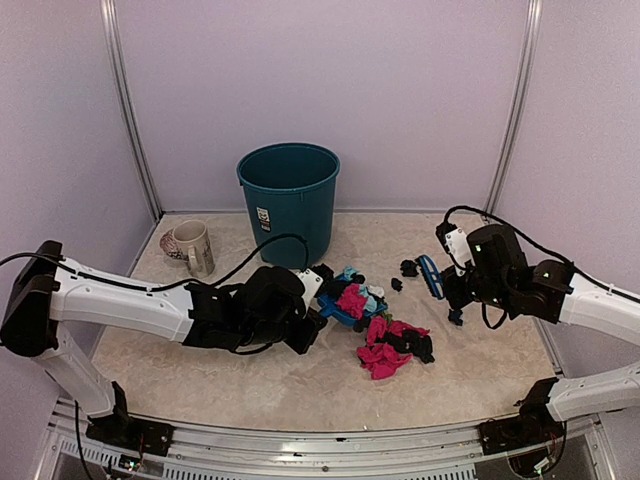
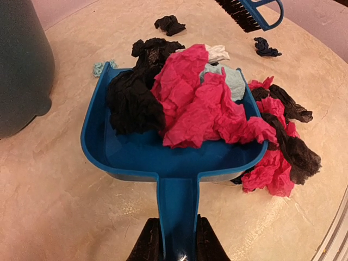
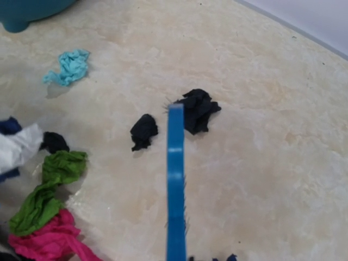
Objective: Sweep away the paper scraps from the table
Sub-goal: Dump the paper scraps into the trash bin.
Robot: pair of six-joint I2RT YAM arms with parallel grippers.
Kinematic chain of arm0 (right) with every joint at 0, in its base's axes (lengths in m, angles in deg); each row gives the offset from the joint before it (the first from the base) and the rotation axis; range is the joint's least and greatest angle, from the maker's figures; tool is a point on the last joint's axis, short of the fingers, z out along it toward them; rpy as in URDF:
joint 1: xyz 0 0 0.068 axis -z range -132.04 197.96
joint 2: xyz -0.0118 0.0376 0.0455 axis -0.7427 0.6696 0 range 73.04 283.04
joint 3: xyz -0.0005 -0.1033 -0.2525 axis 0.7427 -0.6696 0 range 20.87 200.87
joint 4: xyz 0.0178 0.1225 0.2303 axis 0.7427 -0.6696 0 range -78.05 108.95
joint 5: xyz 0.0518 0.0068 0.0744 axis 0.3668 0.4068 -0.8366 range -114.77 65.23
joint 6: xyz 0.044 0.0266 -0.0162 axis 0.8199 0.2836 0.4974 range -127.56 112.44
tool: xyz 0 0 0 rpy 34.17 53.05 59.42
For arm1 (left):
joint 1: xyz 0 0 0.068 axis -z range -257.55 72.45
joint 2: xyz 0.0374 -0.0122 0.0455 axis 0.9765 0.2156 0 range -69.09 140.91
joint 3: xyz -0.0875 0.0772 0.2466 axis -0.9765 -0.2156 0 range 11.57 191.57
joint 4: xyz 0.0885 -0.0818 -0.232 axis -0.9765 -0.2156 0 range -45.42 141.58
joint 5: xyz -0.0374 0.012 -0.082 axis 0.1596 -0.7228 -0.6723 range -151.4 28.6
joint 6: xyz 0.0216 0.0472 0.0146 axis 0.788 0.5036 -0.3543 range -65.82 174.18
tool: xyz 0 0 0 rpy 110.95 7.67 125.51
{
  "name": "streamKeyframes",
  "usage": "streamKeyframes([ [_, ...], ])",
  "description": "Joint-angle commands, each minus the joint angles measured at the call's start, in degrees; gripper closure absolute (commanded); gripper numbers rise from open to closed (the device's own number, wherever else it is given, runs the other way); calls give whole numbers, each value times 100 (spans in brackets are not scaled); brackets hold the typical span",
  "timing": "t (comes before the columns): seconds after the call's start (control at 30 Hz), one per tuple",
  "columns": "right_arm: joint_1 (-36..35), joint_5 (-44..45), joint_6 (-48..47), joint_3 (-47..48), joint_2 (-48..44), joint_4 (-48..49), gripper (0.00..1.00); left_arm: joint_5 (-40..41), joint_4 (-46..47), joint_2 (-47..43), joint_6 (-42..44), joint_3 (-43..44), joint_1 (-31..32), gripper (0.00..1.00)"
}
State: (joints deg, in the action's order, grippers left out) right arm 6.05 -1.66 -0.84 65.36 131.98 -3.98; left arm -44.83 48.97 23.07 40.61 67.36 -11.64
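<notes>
My left gripper [image 2: 178,246] is shut on the handle of the blue dustpan [image 2: 125,157], which is held above the table [image 1: 480,365]. Pink, black and pale teal paper scraps [image 2: 190,103] are heaped in the pan. More pink and black scraps [image 2: 277,163] lie below its right side, and they show as a pile [image 1: 388,350] in the top view. My right gripper [image 1: 453,290] holds the blue hand brush [image 1: 430,277] just above the table; its fingers are hidden in the wrist view. The brush [image 3: 175,179] shows edge-on, with two dark scraps [image 3: 198,109] at its tip.
A teal bin [image 1: 289,200] stands at the back, behind the dustpan. A mug [image 1: 193,247] beside a round brown patterned thing sits at the back left. A loose teal scrap [image 3: 68,66] and a green scrap [image 3: 49,190] lie left of the brush. Lilac walls enclose the table.
</notes>
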Motion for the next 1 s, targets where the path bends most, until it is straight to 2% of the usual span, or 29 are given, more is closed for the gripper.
streamKeyframes([
  [0.0,60,-107,56,-91,-157,184,100,54,-118,-300,72,222,-67,100],
  [0.53,69,-153,124,-347,-377,300,100,17,-1241,-716,295,1398,-426,100],
  [0.97,69,-238,172,-501,-401,512,100,162,-2472,-638,714,3102,-1028,100],
])
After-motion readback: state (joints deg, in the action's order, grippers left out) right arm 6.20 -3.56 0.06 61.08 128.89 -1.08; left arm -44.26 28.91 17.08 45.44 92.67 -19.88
